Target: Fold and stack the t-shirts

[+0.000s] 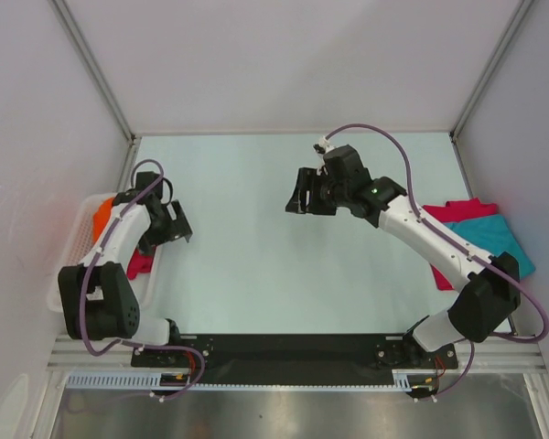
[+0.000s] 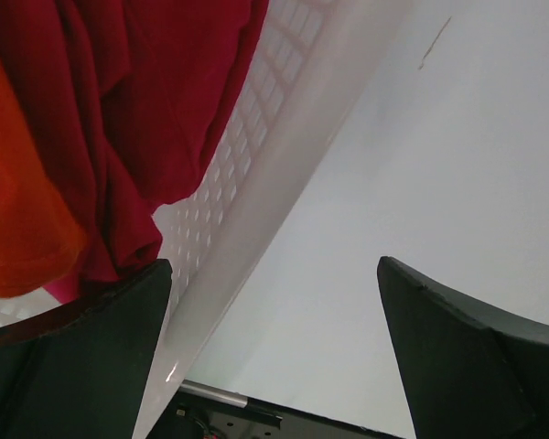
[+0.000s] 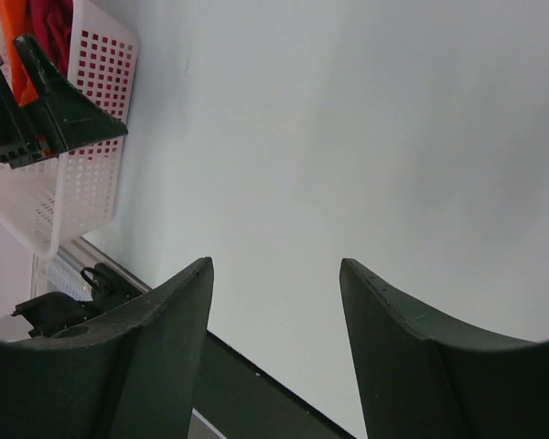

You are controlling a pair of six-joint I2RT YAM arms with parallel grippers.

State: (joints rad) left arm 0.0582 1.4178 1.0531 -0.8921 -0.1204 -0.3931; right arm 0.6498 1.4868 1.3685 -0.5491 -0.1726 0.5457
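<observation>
A bright orange t-shirt (image 1: 101,214) and a crimson t-shirt (image 1: 139,265) lie crumpled in the white mesh basket (image 1: 71,267) at the left. In the left wrist view the orange t-shirt lies over the crimson t-shirt (image 2: 156,101) just inside the basket wall (image 2: 256,201). My left gripper (image 1: 176,224) (image 2: 270,265) is open beside the basket's right rim and holds nothing. A teal t-shirt (image 1: 496,243) lies flat on another crimson t-shirt (image 1: 461,209) at the right. My right gripper (image 1: 298,197) (image 3: 274,265) hangs open over the table's middle, with nothing between its fingers.
The pale table (image 1: 256,265) is walled on three sides by white panels. A black base rail (image 1: 293,347) runs along the near edge. In the right wrist view the basket (image 3: 87,174) and the left gripper stand at the far left.
</observation>
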